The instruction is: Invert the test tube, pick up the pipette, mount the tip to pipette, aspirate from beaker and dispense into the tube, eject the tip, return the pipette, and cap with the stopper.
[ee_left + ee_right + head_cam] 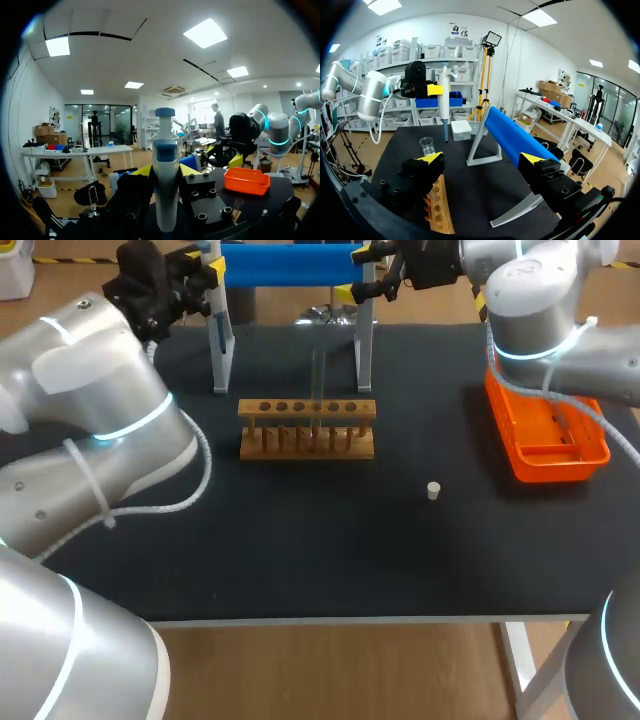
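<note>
Black table with rack, stopper, orange tray; left gripper tight around pipette, right gripper wide

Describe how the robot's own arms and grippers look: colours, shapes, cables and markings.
The left arm and right arm are rounded silver-grey shells with glowing cyan rings at the joints and a pale cable looped outside. The left gripper and right gripper are black blocks with bolt holes and yellow-tipped fingers.
</note>
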You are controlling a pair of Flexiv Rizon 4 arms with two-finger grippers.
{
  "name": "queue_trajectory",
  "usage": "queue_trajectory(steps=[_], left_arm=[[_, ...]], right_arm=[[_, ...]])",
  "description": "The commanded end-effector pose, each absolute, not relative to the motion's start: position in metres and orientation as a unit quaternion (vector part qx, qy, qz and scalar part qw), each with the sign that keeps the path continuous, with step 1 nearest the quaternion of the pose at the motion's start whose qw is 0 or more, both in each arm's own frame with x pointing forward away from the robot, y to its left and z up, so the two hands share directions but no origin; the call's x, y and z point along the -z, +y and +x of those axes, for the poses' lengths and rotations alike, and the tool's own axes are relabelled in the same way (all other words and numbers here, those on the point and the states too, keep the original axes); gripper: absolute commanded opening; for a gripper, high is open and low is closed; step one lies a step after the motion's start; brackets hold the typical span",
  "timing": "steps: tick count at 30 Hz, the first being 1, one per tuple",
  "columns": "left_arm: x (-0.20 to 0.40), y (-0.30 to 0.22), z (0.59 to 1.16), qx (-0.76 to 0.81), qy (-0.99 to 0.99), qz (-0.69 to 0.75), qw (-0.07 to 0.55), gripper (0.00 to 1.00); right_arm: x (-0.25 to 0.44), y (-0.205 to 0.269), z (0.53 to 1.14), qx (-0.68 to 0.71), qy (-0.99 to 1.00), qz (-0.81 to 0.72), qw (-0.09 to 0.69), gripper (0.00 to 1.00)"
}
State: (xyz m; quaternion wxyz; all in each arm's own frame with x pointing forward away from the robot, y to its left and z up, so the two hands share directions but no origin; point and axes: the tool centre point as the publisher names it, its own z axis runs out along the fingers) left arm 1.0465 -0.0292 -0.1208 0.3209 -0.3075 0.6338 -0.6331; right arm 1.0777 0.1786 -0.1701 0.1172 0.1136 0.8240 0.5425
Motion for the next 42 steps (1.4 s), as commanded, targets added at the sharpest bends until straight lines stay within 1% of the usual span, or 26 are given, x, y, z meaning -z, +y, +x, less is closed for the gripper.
queue_trajectory(steps=[1, 14, 25, 42], left_arm=[[0.123, -0.041, 1.059, 0.605, 0.608, -0.359, 0.369, 0.00], [0.128, -0.050, 1.081, 0.569, 0.603, -0.408, 0.382, 0.00], [0.131, -0.055, 1.100, 0.537, 0.614, -0.420, 0.396, 0.00], [0.154, -0.051, 1.126, 0.496, 0.603, -0.467, 0.415, 0.00]], right_arm=[[0.169, 0.178, 1.078, -0.542, 0.825, 0.113, 0.116, 1.00], [0.169, 0.178, 1.078, -0.542, 0.825, 0.113, 0.116, 1.00], [0.169, 0.178, 1.078, -0.542, 0.825, 0.113, 0.116, 1.00], [0.169, 0.178, 1.078, -0.542, 0.825, 0.113, 0.116, 1.00]])
